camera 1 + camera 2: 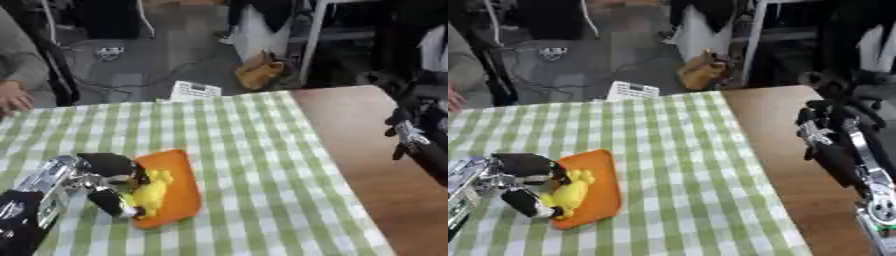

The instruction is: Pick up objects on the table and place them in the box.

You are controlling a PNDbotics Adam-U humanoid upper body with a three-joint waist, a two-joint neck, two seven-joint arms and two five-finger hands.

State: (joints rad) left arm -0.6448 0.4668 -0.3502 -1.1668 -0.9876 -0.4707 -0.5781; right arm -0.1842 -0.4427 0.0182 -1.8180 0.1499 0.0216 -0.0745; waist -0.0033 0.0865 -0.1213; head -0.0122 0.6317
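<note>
— Tablecloth, green and white checked, covers most of the table; the bare brown wood shows along the right side. Where is the thing to be picked up?

— A yellow toy lies on an orange tray, near the lower left of the cloth. The tray is flat on the cloth, a little askew. What sort of toy it is cannot be made out, only its yellow colour and soft, lumpy shape.

— And the left hand?

— The left hand comes in from the lower left corner, silver forearm behind it. Its black fingers are curled round the yellow toy, one above it and one below, pinching it at the tray's left edge. The toy sits partly on the tray, partly between those fingers.

— The right hand?

— The right hand hangs at the right edge, above the bare wood, well apart from the tray. It holds nothing; whether its fingers are straight or curled cannot be told.

— Anything else on the table?

— A white paper or card with dark print sits at the far edge of the cloth. A person's hand rests at the far left edge, touching neither toy nor tray. No box shows in either view.
</note>
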